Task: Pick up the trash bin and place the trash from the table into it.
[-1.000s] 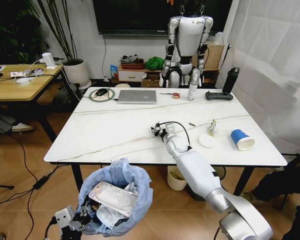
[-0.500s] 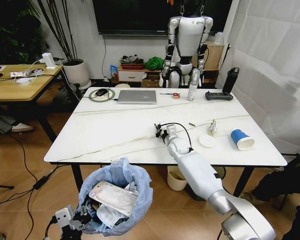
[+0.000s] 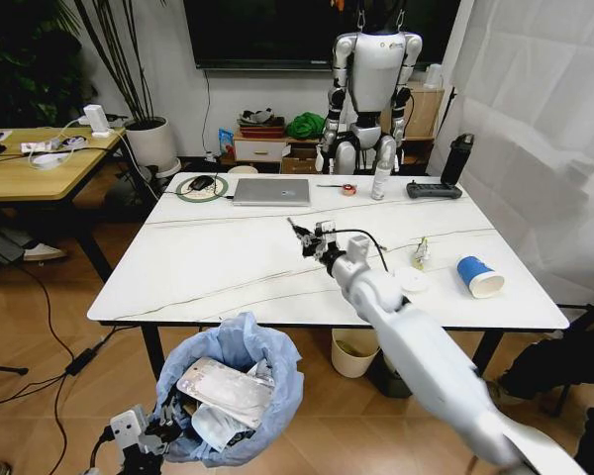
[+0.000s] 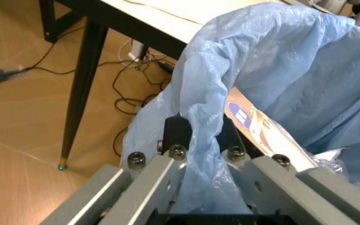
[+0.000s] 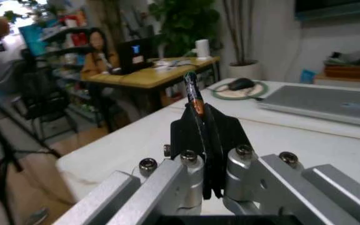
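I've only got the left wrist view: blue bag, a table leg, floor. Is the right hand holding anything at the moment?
Observer: Yes. The right hand is shut on a small dark-and-copper battery that sticks out past its fingertips.
Operator: Where is that hand relative to the bin?
Observer: It is above the middle of the table. The trash bin sits lower, in front of the table's near edge, gripped at the rim by the left hand.
Operator: What litter is on the table?
Observer: A blue-and-white paper cup lies on its side toward the right end, with a white disc near it.
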Robot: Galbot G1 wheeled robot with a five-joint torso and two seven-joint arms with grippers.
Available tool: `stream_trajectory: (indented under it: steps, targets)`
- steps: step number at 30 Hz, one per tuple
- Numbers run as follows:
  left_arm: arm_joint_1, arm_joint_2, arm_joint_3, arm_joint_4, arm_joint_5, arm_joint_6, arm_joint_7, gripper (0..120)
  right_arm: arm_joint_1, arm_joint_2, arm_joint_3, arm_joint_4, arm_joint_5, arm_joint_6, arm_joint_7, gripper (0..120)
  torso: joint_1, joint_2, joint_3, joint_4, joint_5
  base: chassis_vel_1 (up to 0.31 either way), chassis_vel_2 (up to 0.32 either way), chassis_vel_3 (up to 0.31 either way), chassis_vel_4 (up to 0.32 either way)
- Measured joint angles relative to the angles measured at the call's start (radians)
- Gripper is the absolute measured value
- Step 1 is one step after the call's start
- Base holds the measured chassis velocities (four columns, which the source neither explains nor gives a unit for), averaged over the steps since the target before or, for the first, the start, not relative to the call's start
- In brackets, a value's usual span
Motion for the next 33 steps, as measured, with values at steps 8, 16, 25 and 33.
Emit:
stream_trajectory:
  steps: [8,16,25,33]
  targets:
    - [-0.006,0.005,0.001,0.001,-0.008,0.004,-0.004,0,-0.09,-0.14,-0.197,0.221,-0.032,0.085,-0.033,0,0.0,0.0,0.0,0.0011,0.0004,0.0,0.0,0.0,0.0]
    - [-0.009,0.005,0.0,-0.003,-0.012,0.005,-0.006,0,-0.108,-0.183,-0.318,0.238,-0.137,0.123,-0.034,0,0.0,0.0,0.0,0.001,0.0003,0.0,0.0,0.0,0.0]
    - [-0.012,0.005,0.005,-0.004,-0.012,0.008,-0.009,0,-0.144,-0.182,-0.274,0.26,-0.159,0.098,0.035,30,0.0,0.0,0.0,0.0009,0.0003,0.0,0.0,0.0,0.0]
    - [-0.016,0.008,0.009,0.002,-0.01,0.008,-0.008,0,-0.233,-0.177,-0.178,0.283,-0.157,0.078,0.122,61,0.0,0.0,0.0,0.001,0.0004,0.0,0.0,0.0,0.0]
